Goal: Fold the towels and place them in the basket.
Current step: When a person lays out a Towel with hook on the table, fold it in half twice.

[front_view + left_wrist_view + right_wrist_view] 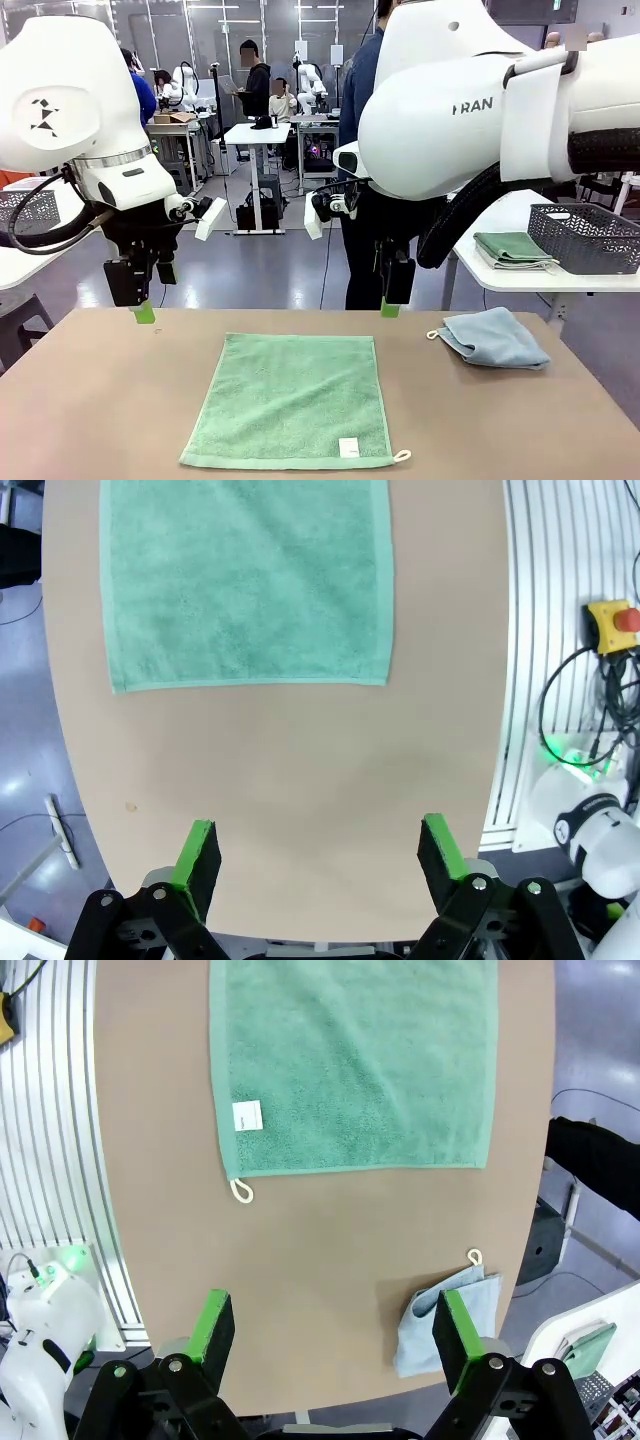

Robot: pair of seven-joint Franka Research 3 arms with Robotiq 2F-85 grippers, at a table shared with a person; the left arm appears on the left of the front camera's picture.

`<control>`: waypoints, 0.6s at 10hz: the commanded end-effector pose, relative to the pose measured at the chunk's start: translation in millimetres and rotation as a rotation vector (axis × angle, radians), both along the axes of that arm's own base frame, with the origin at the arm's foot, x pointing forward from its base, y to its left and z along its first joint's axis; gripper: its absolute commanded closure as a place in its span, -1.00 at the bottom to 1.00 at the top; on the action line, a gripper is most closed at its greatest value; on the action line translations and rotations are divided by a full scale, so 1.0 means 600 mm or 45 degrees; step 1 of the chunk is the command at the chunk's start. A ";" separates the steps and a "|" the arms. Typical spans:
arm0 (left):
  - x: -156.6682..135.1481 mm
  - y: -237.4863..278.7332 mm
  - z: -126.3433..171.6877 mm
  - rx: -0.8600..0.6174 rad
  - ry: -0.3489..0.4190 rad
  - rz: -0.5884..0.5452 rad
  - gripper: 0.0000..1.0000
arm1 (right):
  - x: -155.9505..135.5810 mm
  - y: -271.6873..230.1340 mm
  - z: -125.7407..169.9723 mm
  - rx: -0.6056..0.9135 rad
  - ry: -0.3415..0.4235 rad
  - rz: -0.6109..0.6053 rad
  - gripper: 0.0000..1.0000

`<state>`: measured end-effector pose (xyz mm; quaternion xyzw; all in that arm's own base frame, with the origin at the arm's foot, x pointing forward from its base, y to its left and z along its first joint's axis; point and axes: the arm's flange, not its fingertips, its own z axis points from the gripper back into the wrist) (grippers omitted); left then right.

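item 1, near centre: green towel [290,400], spread flat in a single layer on the brown table [100,400]. white label [348,447] and pale corner loop [402,456] at its near right corner. the right wrist view gives label [246,1117] and loop [240,1191] clearly; the left wrist view gives a plain hemmed edge of the towel [245,580].

item 2, far right of the table: light blue towel [495,338], loosely folded, its loop [432,335] pointing left, well apart from the green one. right wrist view: it lies beside 1 green pad [452,1322].

item 3: left gripper [143,312], above the far left of the table, pads spread wide with bare tabletop between them [318,840].

item 4: right gripper [390,308], above the far edge right of centre, pads spread wide, nothing held [333,1310].

item 5, beyond the far edge: a person [360,200] standing, largely behind the right arm.

item 6, far right, on a separate white side table [500,275]: dark grey mesh basket [585,238], with a folded green cloth [512,248] just left of it.
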<state>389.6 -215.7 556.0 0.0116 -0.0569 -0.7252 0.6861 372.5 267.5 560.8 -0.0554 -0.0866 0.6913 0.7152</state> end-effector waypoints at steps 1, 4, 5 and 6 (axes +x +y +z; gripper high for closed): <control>0.001 -0.001 0.001 0.002 -0.003 -0.001 -1.00 | 0.000 0.000 0.000 0.000 0.000 0.000 -1.00; -0.018 -0.004 -0.036 -0.011 -0.044 0.003 -1.00 | -0.018 0.002 -0.049 -0.042 0.011 0.014 -1.00; -0.026 -0.001 -0.062 -0.002 -0.047 0.008 -1.00 | -0.025 -0.001 -0.063 -0.028 0.010 0.024 -1.00; -0.029 0.003 -0.088 -0.007 -0.031 0.012 -1.00 | -0.031 -0.003 -0.077 -0.031 0.004 -0.006 -1.00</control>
